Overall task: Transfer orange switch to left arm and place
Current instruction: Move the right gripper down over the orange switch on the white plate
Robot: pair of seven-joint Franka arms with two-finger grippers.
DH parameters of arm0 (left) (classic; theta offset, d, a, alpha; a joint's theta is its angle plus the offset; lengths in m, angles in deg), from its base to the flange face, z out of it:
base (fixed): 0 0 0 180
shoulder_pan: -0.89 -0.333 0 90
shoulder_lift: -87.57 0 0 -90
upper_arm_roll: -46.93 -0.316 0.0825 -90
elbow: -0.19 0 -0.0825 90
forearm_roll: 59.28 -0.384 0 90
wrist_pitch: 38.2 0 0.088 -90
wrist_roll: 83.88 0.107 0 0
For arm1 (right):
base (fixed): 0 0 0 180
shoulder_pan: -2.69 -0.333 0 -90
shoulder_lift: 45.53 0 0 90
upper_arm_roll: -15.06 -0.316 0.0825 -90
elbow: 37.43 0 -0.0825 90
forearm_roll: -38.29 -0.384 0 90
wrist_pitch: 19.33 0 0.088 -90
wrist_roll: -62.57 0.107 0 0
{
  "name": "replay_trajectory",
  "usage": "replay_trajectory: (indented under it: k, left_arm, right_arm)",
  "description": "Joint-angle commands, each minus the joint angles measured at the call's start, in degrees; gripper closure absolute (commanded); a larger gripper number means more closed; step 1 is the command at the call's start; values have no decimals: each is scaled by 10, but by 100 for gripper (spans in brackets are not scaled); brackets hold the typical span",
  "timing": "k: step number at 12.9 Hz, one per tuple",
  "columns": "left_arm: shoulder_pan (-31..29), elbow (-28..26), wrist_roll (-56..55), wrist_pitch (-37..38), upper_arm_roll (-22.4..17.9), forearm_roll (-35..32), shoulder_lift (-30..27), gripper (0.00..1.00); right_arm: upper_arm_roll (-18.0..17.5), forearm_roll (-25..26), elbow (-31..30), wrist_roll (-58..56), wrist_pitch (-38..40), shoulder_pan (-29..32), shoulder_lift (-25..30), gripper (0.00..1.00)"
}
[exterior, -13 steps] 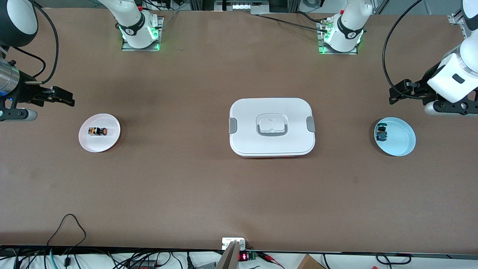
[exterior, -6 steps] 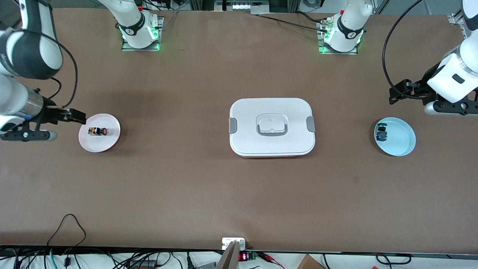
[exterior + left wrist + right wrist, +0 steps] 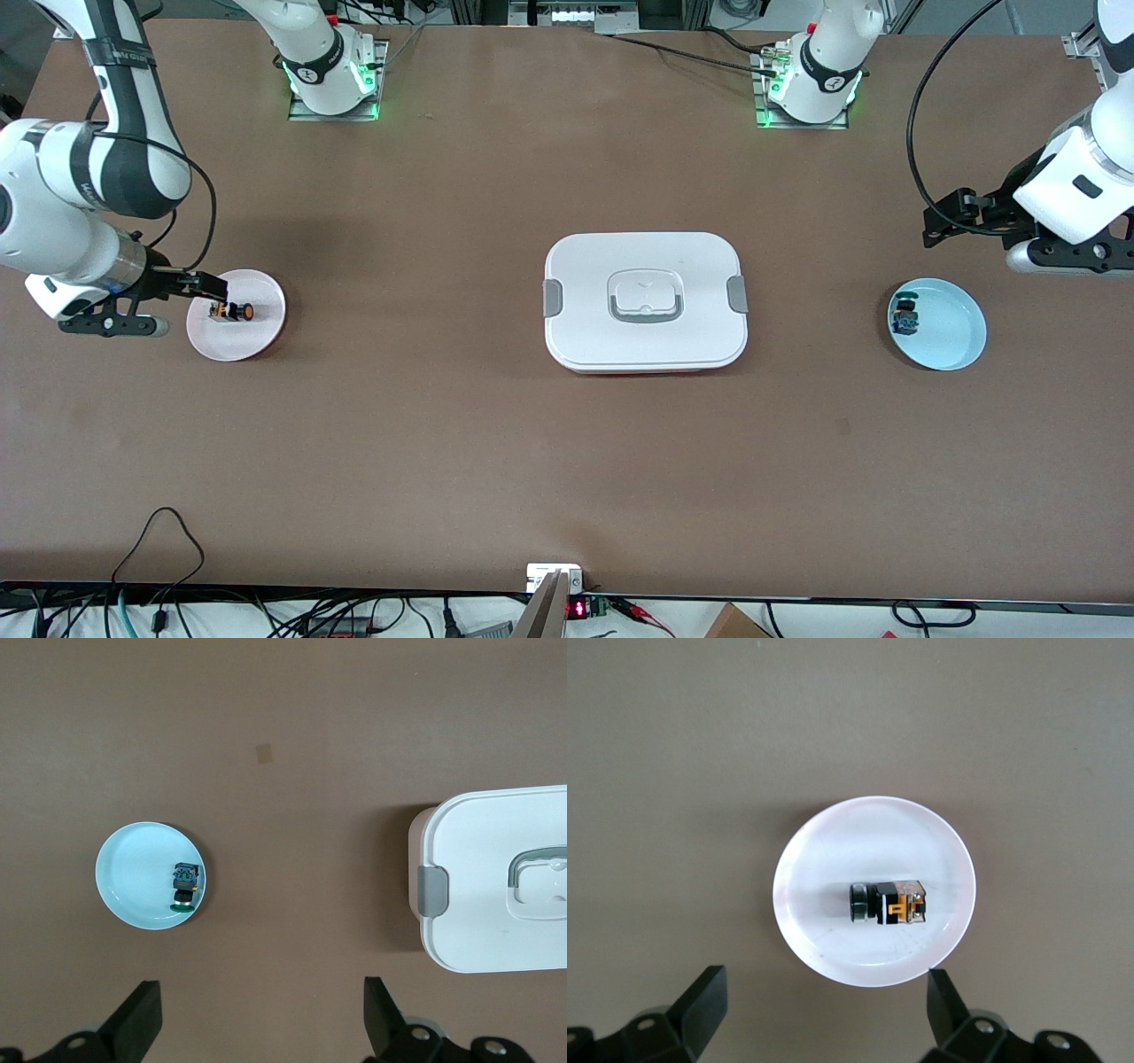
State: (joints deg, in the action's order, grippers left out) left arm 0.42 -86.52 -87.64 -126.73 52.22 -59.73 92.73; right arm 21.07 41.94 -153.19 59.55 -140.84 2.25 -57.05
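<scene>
The orange switch [image 3: 232,311] lies on its side on a small white plate [image 3: 259,333] toward the right arm's end of the table. In the right wrist view the switch [image 3: 889,903] lies in the middle of the plate [image 3: 824,859]. My right gripper [image 3: 211,285] is open and empty over the plate's rim, beside the switch; its own view shows it [image 3: 826,997] wide open. The white box [image 3: 645,301] stands shut at the table's middle. My left gripper [image 3: 930,226] waits open and empty in the air, its jaws [image 3: 261,1005] wide apart.
A light blue plate [image 3: 955,335] toward the left arm's end holds a green-capped switch [image 3: 905,317]; both show in the left wrist view, plate [image 3: 133,877] and switch [image 3: 185,885], with the box's end [image 3: 496,877]. Cables lie along the table edge nearest the camera.
My right arm has swung in from the table's end and brought its gripper over the white plate's rim. The left arm, the box and both switches have not moved.
</scene>
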Motion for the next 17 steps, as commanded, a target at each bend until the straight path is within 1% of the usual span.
replay_trajectory:
  k: [1, 6, 8, 10, 12, 14, 16, 17]
  left_arm:
    - [-1, 18, -1, 13, 2, -11, 6, 0]
    - [-1, 17, -2, 13, 2, -10, 6, 0]
    - [-1, 17, -1, 14, 2, -8, 7, 0]
    - [6, 18, 2, 14, 5, 4, 8, 0]
    - [9, 19, 2, 11, 8, 5, 8, 0]
    - [1, 29, 18, 11, 6, 54, 27, 0]
    - [-7, 43, 18, 11, 2, 63, 28, 0]
    - [-1, 43, 16, 12, 4, 51, 30, 0]
  right_arm:
    - [-2, 14, -13, -4, -14, -4, -8, 0]
    - [-2, 14, -12, -1, -35, 9, -44, 0]
    - [-2, 14, -14, -1, -44, 11, -46, 0]
    - [-2, 14, -23, 1, -71, 25, -50, 0]
    - [-3, 13, -41, 2, -95, 33, -67, 0]
    - [-3, 14, -53, -1, -127, 40, -70, 0]
    - [-2, 14, -55, -2, -133, 42, -74, 0]
    - [-2, 14, -57, -4, -150, 42, -81, 0]
